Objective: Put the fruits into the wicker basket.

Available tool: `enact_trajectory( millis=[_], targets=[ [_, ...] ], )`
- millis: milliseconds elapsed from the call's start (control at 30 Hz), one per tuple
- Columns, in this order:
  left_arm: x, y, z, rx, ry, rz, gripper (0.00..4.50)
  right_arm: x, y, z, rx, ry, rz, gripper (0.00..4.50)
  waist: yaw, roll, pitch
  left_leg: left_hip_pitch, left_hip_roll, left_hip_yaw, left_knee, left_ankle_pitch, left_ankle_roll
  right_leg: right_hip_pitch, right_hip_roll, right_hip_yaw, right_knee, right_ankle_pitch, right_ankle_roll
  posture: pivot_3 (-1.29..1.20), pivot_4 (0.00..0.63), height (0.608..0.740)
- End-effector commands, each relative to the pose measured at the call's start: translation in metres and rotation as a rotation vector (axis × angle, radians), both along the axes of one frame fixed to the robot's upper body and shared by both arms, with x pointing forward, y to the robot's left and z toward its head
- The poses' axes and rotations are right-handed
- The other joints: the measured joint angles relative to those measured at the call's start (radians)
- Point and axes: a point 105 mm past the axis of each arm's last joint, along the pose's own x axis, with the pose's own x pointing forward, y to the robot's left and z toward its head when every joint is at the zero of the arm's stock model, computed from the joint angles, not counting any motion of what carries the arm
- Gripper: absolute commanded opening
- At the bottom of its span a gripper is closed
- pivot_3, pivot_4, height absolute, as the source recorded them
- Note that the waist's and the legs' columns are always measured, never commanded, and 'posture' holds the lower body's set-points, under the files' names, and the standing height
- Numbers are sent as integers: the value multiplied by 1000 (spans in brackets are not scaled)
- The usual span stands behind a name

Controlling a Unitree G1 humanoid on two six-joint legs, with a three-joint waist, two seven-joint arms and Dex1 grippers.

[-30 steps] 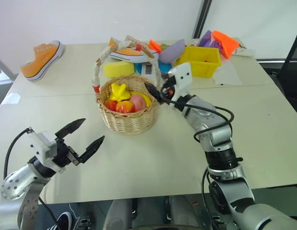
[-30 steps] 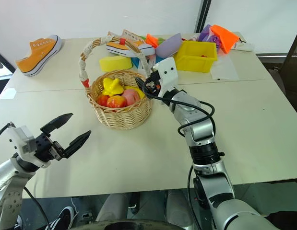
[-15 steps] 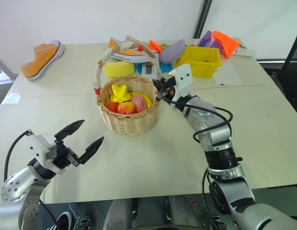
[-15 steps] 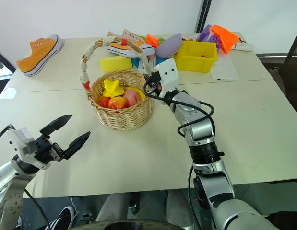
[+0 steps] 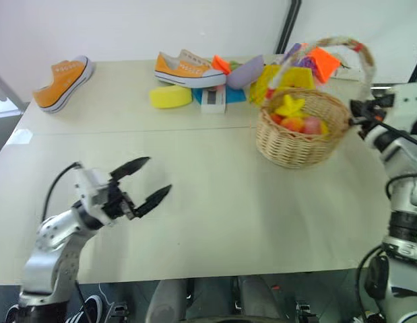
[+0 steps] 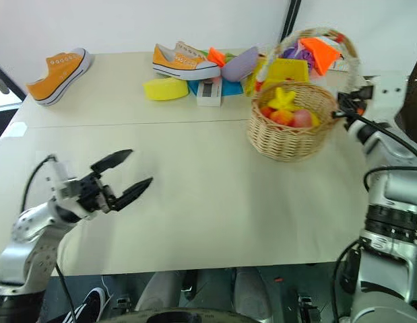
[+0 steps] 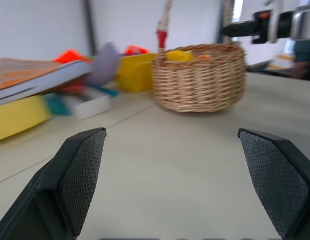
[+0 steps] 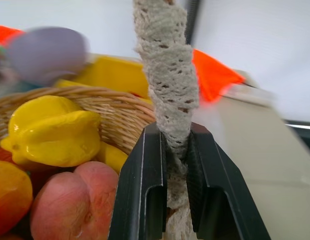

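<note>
The pale table (image 5: 215, 195) carries two orange sneakers (image 5: 60, 82), a yellow sponge (image 5: 170, 96) and the wicker basket (image 5: 299, 138).

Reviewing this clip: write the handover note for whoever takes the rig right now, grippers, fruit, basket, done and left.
Right gripper: jaws shut on the handle of the wicker basket, at the table's right side.
Left gripper: jaws open, empty, above the table's near left.
Fruits: the star fruit and the rounded fruits lie in the basket.
Done: fruits are in.
Left: probably release the handle and withdraw.
</note>
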Motion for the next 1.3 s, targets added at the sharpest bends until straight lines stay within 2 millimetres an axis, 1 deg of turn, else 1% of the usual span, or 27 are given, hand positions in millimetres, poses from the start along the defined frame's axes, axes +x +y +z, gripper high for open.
enact_trajectory(
  millis=[33, 100, 167, 267, 333, 400, 433, 533, 600, 633, 700, 767, 833, 933, 967, 1067, 1167, 1233, 1267, 1300],
  targets=[
    [8, -14, 4, 7, -17, -70, 4500, -17, -18, 14, -23, -67, -59, 15, 0, 0, 0, 1, 0, 0, 0, 0, 0, 0, 0, 0, 1, 0, 0, 0, 150, 740],
    [16, -17, 8, 12, -29, -91, 4500, -26, -29, 7, -48, -53, -99, 15, 4, 0, 0, 2, 1, 0, 1, 0, 0, 1, 1, 0, 3, 0, 0, 0, 150, 740],
    [21, -19, 10, 14, -38, -103, 4500, -30, -34, 5, -51, -52, -124, 15, 4, 1, 0, 4, 1, 0, 1, 0, 0, 4, 1, 0, 3, 0, 0, 0, 150, 740],
    [24, -20, 10, 15, -40, -117, 4500, -31, -34, 2, -94, -49, -155, 15, 3, 1, 0, 5, 0, 0, 1, 0, 0, 6, 1, 0, 2, 0, 0, 0, 150, 740],
    [24, -21, 9, 19, -40, -121, 4500, -31, -30, -3, -91, -46, -154, 15, 5, 1, 0, 6, 0, 0, 1, 0, 0, 6, 1, 0, 2, 0, 0, 0, 150, 740],
    [24, -21, 7, 20, -37, -121, 4500, -32, -25, -8, -67, -45, -141, 1048, 5, 1, 0, 6, 0, 0, 1, 0, 0, 6, 1, 0, 2, 0, 0, 0, 150, 740],
    [24, -21, 6, 20, -34, -120, 4500, -32, -23, -12, -56, -41, -139, 1429, 4, 0, 0, 6, 0, 0, 1, 0, 0, 6, 1, 0, 2, 0, 0, 0, 150, 740],
    [23, -21, 5, 19, -29, -119, 4500, -35, -20, -17, -42, -46, -157, 2996, 3, 1, 0, 7, 0, 0, 1, 0, 0, 6, 0, 1, 2, 0, 0, 0, 150, 740],
    [23, -20, 5, 18, -30, -115, 4500, -40, -24, -13, -39, -91, -202, 3997, 2, 1, 0, 7, 0, 0, 1, 0, 0, 6, 1, 1, 2, 0, 0, 0, 150, 740],
    [23, -20, 5, 16, -30, -112, 4500, -45, -27, -15, -47, -101, -238, 4439, 2, 1, 0, 7, 1, 0, 1, 0, 0, 6, 1, 1, 2, 0, 0, 0, 150, 740],
    [23, -19, 4, 15, -31, -106, 4500, -55, -28, -17, -52, -144, -293, 4480, 3, 1, 0, 8, 1, 0, 0, 0, 0, 6, 1, 1, 2, 0, 0, 0, 150, 740],
    [23, -18, 4, 14, -29, -101, 4500, -68, -21, -18, -23, -207, -320, 4480, 6, 1, 0, 8, 1, 0, 0, 0, 0, 6, 1, 1, 2, 0, 0, 0, 150, 740],
    [23, -18, 1, 14, -26, -93, 4500, -80, -14, -25, -86, -213, -342, 4480, 7, 1, 0, 8, 1, 0, 0, 0, 0, 6, 1, 2, 2, 0, 0, 0, 150, 740],
    [23, -16, 0, 15, -23, -82, 4500, -101, -8, -20, 6, -308, -364, 4480, 4, 1, 0, 8, 1, 1, 0, 0, 0, 7, 1, 2, 2, 0, 0, 0, 150, 740],
    [23, -14, 1, 10, -21, -74, 4500, -106, 4, -24, 35, -311, -324, 4480, 4, 1, 0, 9, 1, 1, 0, 0, 0, 7, 1, 3, 2, 0, 0, 0, 150, 740],
    [25, -10, 1, 19, -26, -52, 4500, -117, 41, -32, 15, -298, -184, 4480, 1, 1, 0, 10, 1, 1, -1, 0, 0, 7, 1, 3, 2, 0, 0, 0, 150, 740],
    [27, -6, 0, 28, -35, -22, 4500, -121, 68, -32, -32, -309, -86, 4480, -1, 1, -1, 10, 1, 1, -1, 0, 0, 7, 1, 4, 2, 0, 0, 0, 150, 740],
    [27, -2, 1, 25, -34, -5, 4500, -114, 96, -33, -32, -290, 60, 4480, -2, 1, -1, 10, 1, 1, -1, 0, 0, 7, 1, 4, 2, 0, 0, 0, 150, 740],
    [30, 4, -2, 31, -29, 37, 4500, -105, 116, -34, -32, -262, 166, 4480, -5, 1, -1, 10, 1, 1, -1, 0, 0, 7, 1, 4, 2, 0, 0, 0, 150, 740],
    [32, 8, -3, 37, -26, 68, 4500, -100, 128, -34, -35, -241, 235, 4480, -5, 1, -1, 11, 1, 1, -1, 0, 0, 7, 1, 5, 2, 0, 0, 0, 150, 740]
  ],
)
